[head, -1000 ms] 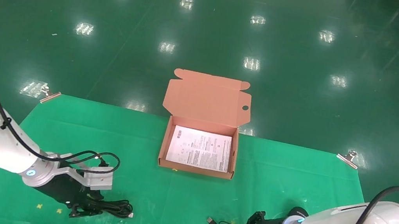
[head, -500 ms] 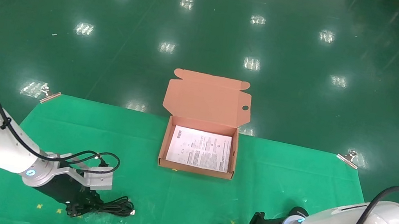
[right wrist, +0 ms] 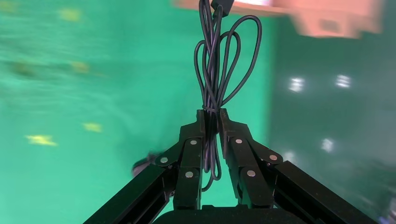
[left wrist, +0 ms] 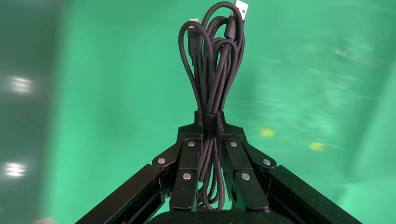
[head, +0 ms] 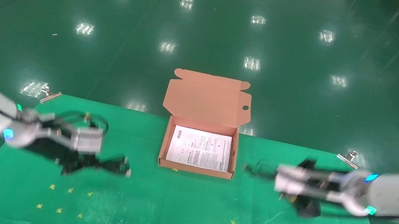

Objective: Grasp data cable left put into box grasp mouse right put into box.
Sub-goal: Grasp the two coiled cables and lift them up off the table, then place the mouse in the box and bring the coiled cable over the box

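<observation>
Over the green tabletop (head: 169, 210), each end effector is clamped: left (left wrist: 209, 122) on the data cable (left wrist: 212, 70), right (right wrist: 212, 122) on the mouse (head: 305, 207) cord; lower both loosely into the box (head: 163, 142), avoiding snags.

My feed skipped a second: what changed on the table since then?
Both arms rose and swung toward the box. The left pincer carried up the data cable; the right pincer lifted the mouse by its cord. The box stayed open, holding only its leaflet.

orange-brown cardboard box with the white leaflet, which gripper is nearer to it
Right, narrowly. The right gripper, clamping the mouse's thin black cord, is just off the box; the left gripper, clamping the black cable bundle, is farther away.
</observation>
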